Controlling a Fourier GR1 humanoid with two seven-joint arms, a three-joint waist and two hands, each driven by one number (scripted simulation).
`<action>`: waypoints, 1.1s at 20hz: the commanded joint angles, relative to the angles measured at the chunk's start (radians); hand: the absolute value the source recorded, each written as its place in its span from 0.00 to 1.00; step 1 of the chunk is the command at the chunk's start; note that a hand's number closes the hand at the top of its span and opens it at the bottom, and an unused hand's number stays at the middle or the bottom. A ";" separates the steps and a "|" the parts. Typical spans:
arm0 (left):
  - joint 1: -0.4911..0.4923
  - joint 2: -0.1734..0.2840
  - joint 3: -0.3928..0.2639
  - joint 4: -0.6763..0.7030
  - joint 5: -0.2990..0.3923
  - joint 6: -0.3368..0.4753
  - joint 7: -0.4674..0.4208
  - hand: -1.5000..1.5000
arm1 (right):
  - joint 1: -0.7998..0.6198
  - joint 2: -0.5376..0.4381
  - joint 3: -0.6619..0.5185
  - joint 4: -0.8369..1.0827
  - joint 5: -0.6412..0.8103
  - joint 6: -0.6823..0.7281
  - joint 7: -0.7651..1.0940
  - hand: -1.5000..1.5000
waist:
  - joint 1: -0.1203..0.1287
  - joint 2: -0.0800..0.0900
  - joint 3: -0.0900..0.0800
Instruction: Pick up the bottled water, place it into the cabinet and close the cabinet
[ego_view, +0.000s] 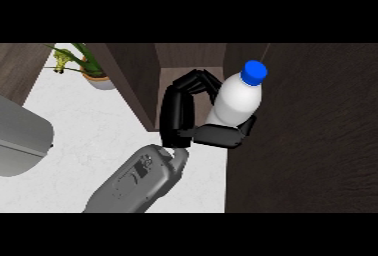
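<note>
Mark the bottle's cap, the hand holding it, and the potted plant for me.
bottle cap (255, 70): head view, middle of the blue top.
right hand (179, 112): head view, on the black fingers curled round the bottle.
potted plant (100, 80): head view, on the pot's side.

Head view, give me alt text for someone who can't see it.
A black hand holds a white bottle with a blue cap, fingers curled round it, at the open cabinet. A potted plant stands on the white counter at upper left.
</note>
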 joint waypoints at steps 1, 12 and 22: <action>-0.087 0.000 -0.013 0.036 -0.025 0.045 0.068 1.00 | 0.008 -0.007 -0.011 -0.132 -0.142 -0.023 0.127 0.00 | 0.016 0.000 0.000; -0.198 0.000 0.077 0.391 0.014 -0.035 -0.066 1.00 | -0.048 -0.011 -0.057 -0.059 -0.167 -0.002 0.113 0.00 | 0.004 0.004 0.000; -0.276 0.000 0.185 0.608 0.148 -0.063 -0.186 1.00 | -0.041 -0.040 -0.117 -0.044 -0.235 0.037 0.099 0.00 | -0.016 0.009 -0.001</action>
